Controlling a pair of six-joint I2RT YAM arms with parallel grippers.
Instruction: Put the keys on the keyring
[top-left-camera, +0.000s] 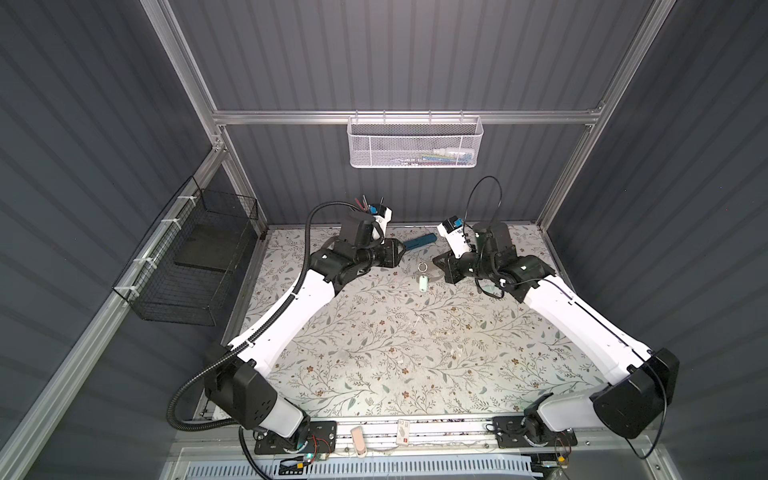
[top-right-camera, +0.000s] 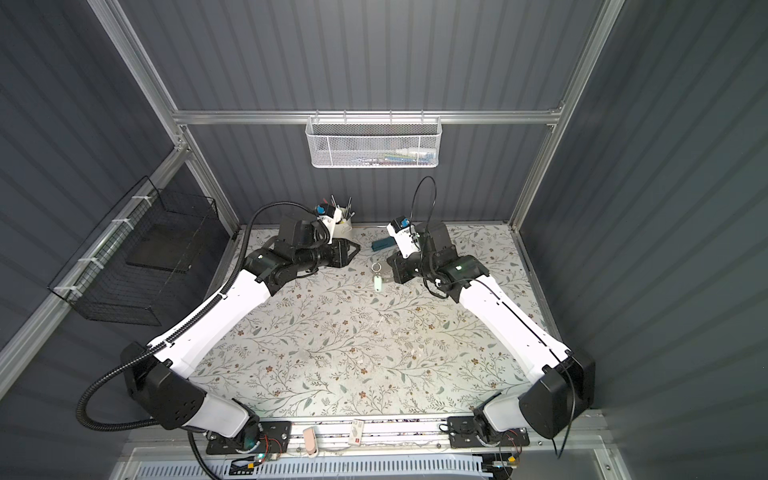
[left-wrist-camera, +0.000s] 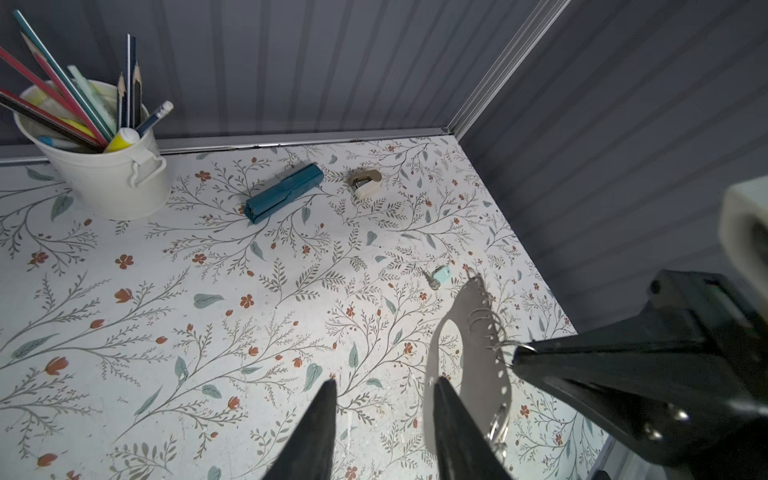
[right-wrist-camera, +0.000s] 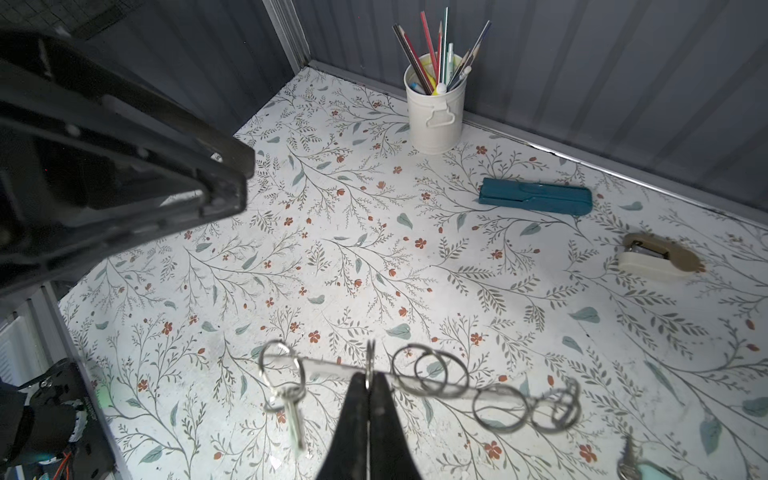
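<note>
Standing at the back wall behind the left arm: white pencil cup (left-wrist-camera: 104, 178), full of pencils. Left end effector (left-wrist-camera: 385, 380) hovered over the floral counter (top-left-camera: 374, 353), fingers spread, nothing between them. Dark-teal case (top-left-camera: 419, 242) lay flat on the counter toward the back, between the two arms. Keyring (left-wrist-camera: 482, 374) was held clear of the counter between the end effectors, its grey plate tilted and its row of split rings along one edge. One mint-tagged key (top-left-camera: 423, 286) hung from the ring at the plate end nearer the left arm. Right end effector (right-wrist-camera: 369, 384) had its fingertips pressed together, pinching one split ring of the keyring. A second mint-tagged key (left-wrist-camera: 439, 276) lay loose on the counter past the plate's other end, not touching it.
</note>
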